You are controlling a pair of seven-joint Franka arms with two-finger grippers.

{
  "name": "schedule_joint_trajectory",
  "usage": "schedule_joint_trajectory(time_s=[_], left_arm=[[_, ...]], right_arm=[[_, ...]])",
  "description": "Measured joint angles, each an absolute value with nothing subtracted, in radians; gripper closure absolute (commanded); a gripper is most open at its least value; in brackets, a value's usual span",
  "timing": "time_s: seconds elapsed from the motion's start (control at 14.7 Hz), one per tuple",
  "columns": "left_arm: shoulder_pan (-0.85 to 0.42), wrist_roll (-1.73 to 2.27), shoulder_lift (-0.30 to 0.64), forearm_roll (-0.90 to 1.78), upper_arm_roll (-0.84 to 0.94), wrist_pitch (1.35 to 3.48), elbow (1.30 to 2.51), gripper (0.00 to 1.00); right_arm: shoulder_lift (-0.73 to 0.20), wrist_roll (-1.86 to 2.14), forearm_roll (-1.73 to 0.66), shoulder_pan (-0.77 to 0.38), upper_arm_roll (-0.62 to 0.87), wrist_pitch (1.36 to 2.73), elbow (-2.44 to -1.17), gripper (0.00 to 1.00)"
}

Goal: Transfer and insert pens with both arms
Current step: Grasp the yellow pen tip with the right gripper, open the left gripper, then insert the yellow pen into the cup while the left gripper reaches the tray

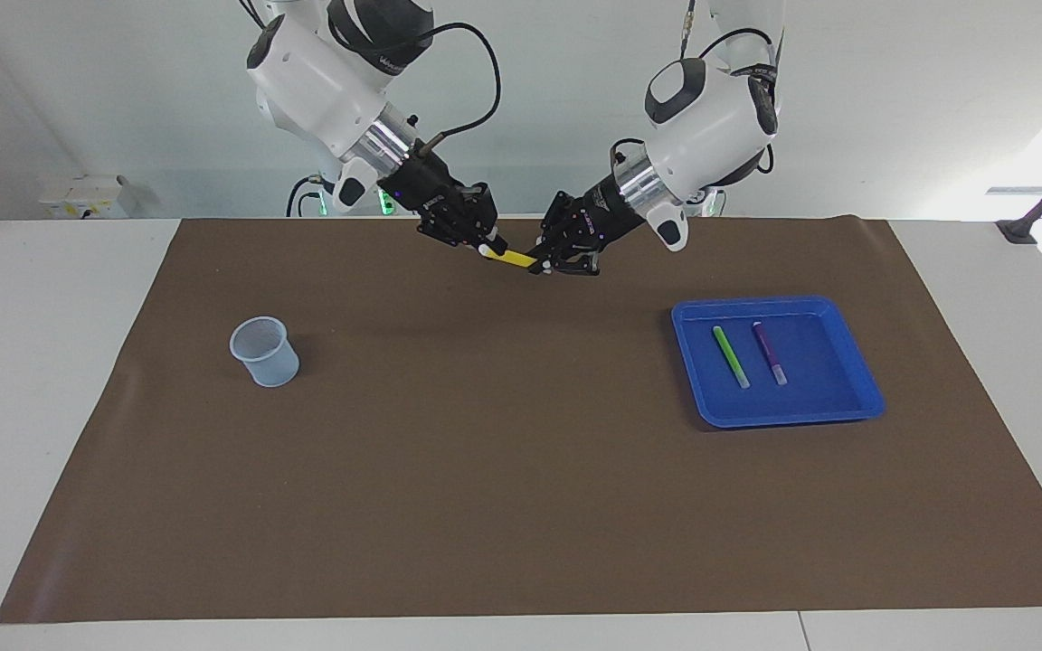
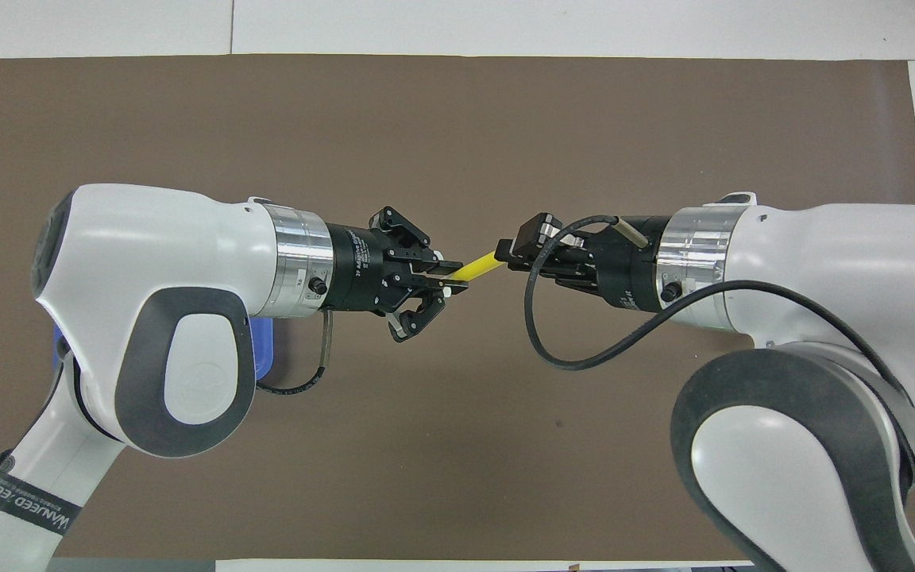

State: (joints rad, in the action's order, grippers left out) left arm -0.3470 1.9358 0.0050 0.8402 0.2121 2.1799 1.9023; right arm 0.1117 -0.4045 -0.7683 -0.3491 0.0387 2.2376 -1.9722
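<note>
Holding the yellow pen (image 1: pixel 513 259) in the air over the brown mat (image 1: pixel 521 506), the left gripper (image 1: pixel 543 264) has its fingers clamped on the pen's coloured end; the right gripper (image 1: pixel 487 246) meets the same pen at its pale cap end, its fingers set around that end, though whether they are pressing on it cannot be told; both grippers hang over the strip of mat close to the robots, about midway along the table; in the overhead view the yellow pen (image 2: pixel 476 268) spans the short gap between the left gripper (image 2: pixel 448 278) and the right gripper (image 2: pixel 507 258), slanted slightly, with both fingers (image 2: pixel 418 319) of the left gripper closed on the pen; the blue tray (image 1: pixel 860 380) sits on the mat toward the left arm's end of the table; inside it lie the green pen (image 1: pixel 731 356) and the purple pen (image 1: pixel 770 353), side by side, near each other but apart, both flat on the tray floor; a pale mesh cup (image 1: pixel 264 351) stands upright on the mat toward the right arm's end of the table, well apart from the tray
</note>
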Motion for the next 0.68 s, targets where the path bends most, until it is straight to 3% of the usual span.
schedule_joint_trajectory(time_s=[0.2, 0.27, 0.34, 0.41, 0.68], left_arm=[[-0.347, 1.936, 0.005, 0.840, 0.212, 2.180, 1.903, 1.00], [-0.347, 1.936, 0.005, 0.841, 0.212, 2.180, 1.903, 0.48], [-0.347, 1.936, 0.005, 0.841, 0.212, 2.180, 1.903, 0.04], [-0.348, 1.936, 0.004, 0.841, 0.213, 2.181, 1.903, 0.00], [-0.349, 1.936, -0.011, 0.843, 0.214, 2.183, 1.903, 0.00]], right_arm=[[0.112, -0.405, -0.768, -0.349, 0.039, 2.237, -1.973, 1.00], [0.112, -0.404, -0.768, -0.348, 0.039, 2.236, -1.973, 1.00], [0.112, -0.404, -0.768, -0.348, 0.039, 2.235, -1.973, 1.00], [0.112, -0.404, -0.768, -0.347, 0.038, 2.230, -1.973, 1.00], [0.114, -0.393, -0.685, -0.308, 0.030, 2.096, -1.972, 1.00]])
